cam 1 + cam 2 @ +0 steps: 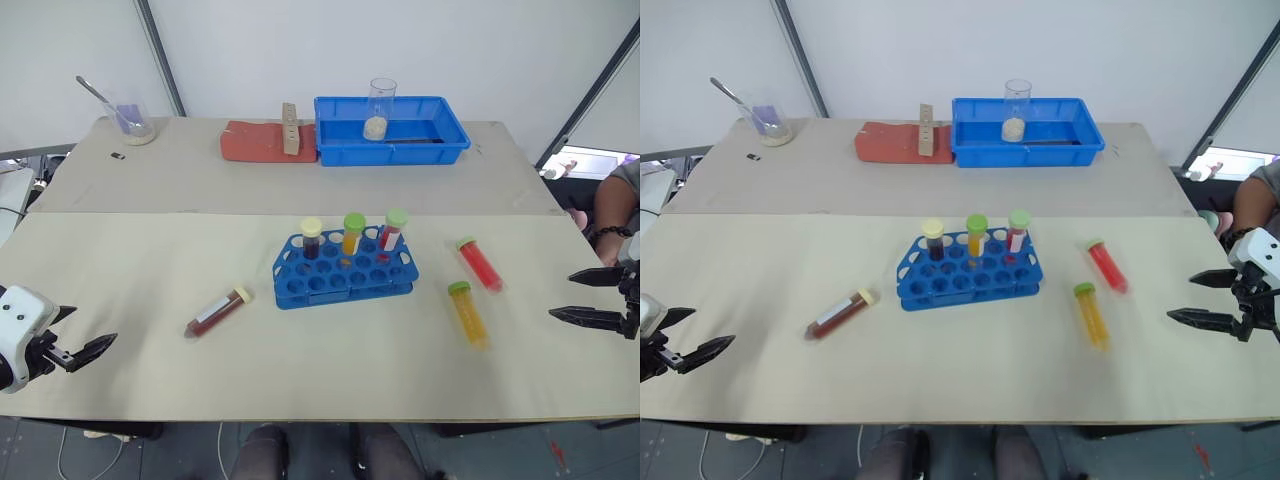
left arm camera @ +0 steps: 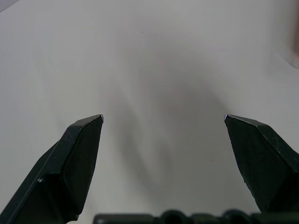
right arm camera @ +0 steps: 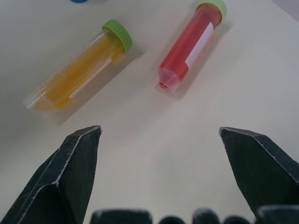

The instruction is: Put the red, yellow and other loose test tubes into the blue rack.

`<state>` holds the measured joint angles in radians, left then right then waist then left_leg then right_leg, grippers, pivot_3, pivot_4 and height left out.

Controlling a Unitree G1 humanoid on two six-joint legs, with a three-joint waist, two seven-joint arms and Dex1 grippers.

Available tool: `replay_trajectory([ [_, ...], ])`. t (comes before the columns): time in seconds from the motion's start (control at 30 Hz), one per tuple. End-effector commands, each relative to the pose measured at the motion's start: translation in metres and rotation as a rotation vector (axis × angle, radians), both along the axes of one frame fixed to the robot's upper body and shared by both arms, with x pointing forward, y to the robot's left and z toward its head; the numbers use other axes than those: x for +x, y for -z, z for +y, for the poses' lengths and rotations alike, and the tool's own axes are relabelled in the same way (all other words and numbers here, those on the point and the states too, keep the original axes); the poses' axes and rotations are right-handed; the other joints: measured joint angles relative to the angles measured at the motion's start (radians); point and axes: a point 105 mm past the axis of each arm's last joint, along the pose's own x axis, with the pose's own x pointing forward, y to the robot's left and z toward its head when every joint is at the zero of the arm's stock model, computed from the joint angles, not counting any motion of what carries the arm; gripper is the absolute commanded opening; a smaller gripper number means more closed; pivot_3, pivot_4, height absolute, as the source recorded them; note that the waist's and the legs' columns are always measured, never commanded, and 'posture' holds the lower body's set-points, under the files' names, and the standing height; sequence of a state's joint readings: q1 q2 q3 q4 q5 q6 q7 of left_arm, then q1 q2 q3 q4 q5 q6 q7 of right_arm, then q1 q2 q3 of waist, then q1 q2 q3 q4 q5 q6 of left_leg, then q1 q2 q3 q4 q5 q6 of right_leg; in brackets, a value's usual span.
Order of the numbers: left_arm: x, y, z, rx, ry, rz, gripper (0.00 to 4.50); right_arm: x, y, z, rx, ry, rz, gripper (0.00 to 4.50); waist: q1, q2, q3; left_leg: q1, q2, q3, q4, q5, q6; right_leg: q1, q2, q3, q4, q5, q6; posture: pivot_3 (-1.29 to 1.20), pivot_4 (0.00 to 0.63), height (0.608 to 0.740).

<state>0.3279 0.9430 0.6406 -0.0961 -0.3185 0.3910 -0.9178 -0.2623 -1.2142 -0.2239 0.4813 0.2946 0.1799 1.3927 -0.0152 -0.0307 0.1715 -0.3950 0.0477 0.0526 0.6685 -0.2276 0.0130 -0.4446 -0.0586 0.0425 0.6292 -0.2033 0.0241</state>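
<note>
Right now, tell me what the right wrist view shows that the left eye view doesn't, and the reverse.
Right wrist view alone: the red tube's white label and conical tip.

Left eye view alone: the blue rack holding three tubes, the dark red tube, the left hand, the blue tray.

Both: the yellow tube, the red tube and the open right hand.

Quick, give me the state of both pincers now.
Left pincer: open, holding nothing.
Right pincer: open, holding nothing.

We count three loose test tubes on the table, one red [image 1: 480, 264], one yellow [image 1: 467, 313] and one dark red [image 1: 217, 311], plus three standing tubes [image 1: 353, 233] in one blue rack [image 1: 345, 275].
</note>
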Motion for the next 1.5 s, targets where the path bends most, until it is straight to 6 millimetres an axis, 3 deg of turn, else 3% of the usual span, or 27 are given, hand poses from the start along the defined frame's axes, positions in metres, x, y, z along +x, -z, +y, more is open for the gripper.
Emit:
replay_trajectory([
  [0.03, 0.000, -0.006, 0.001, 0.012, 0.008, -0.008, 4.45, 0.002, -0.015, -0.003, -0.018, 0.001, -0.050, 4.50, 0.000, 0.000, 0.000, 0.000, 0.000, 0.000, 0.000, 0.000, 0.000, 0.000, 0.000, 0.000, 0.000, 0.000, 0.000, 0.00, 0.150, 0.740],
  [0.63, 0.000, -0.010, -0.002, -0.009, 0.031, -0.068, 4.45, 0.001, -0.004, 0.003, 0.018, -0.005, -0.061, 4.50, 0.000, 0.000, 0.000, 0.000, 0.000, 0.001, 0.000, 0.000, 0.000, 0.000, 0.000, 0.000, 0.000, 0.000, 0.000, 0.00, 0.150, 0.740],
  [0.93, 0.008, -0.012, 0.000, -0.032, 0.044, -0.100, 4.45, -0.006, -0.012, 0.045, 0.091, -0.031, -0.132, 4.50, 0.001, 0.000, 0.000, 0.001, 0.001, 0.001, 0.000, 0.000, 0.000, 0.000, 0.001, 0.001, 0.001, 0.000, 0.000, 0.00, 0.150, 0.740],
  [1.0, 0.014, -0.025, -0.017, -0.055, 0.107, -0.130, 4.45, -0.009, -0.021, 0.057, 0.104, -0.050, -0.145, 4.50, 0.002, -0.001, 0.000, 0.001, 0.001, 0.001, 0.000, -0.002, -0.003, 0.001, 0.001, 0.001, 0.001, 0.000, 0.000, 0.00, 0.150, 0.740],
  [1.07, 0.021, -0.037, -0.047, -0.093, 0.206, -0.149, 4.45, -0.012, -0.029, 0.067, 0.117, -0.061, -0.144, 4.50, 0.004, -0.001, 0.000, 0.001, 0.001, 0.001, 0.000, -0.002, -0.003, 0.001, 0.000, 0.001, 0.000, 0.000, 0.001, 0.00, 0.150, 0.740],
  [1.2, 0.024, -0.055, -0.124, -0.167, 0.487, -0.140, 4.45, -0.007, -0.037, 0.074, 0.087, -0.055, -0.138, 4.50, 0.008, -0.002, 0.000, 0.001, 0.000, 0.001, 0.001, -0.003, -0.004, 0.003, -0.001, 0.001, -0.002, 0.001, 0.002, 0.00, 0.150, 0.740],
  [1.33, 0.026, -0.068, -0.189, -0.200, 0.750, -0.158, 4.45, 0.020, -0.046, 0.075, 0.025, 0.018, -0.163, 4.50, 0.001, -0.002, 0.000, 0.001, -0.001, 0.002, 0.002, -0.001, -0.002, 0.004, 0.000, 0.002, -0.002, 0.002, 0.003, 0.00, 0.150, 0.740],
  [1.5, 0.016, -0.074, -0.231, -0.203, 0.973, -0.140, 4.45, 0.049, -0.043, 0.082, 0.020, 0.089, -0.082, 4.50, -0.020, -0.002, 0.000, 0.003, 0.000, 0.001, 0.000, 0.000, 0.000, 0.004, 0.003, 0.005, -0.001, 0.002, 0.002, 0.00, 0.150, 0.740],
])
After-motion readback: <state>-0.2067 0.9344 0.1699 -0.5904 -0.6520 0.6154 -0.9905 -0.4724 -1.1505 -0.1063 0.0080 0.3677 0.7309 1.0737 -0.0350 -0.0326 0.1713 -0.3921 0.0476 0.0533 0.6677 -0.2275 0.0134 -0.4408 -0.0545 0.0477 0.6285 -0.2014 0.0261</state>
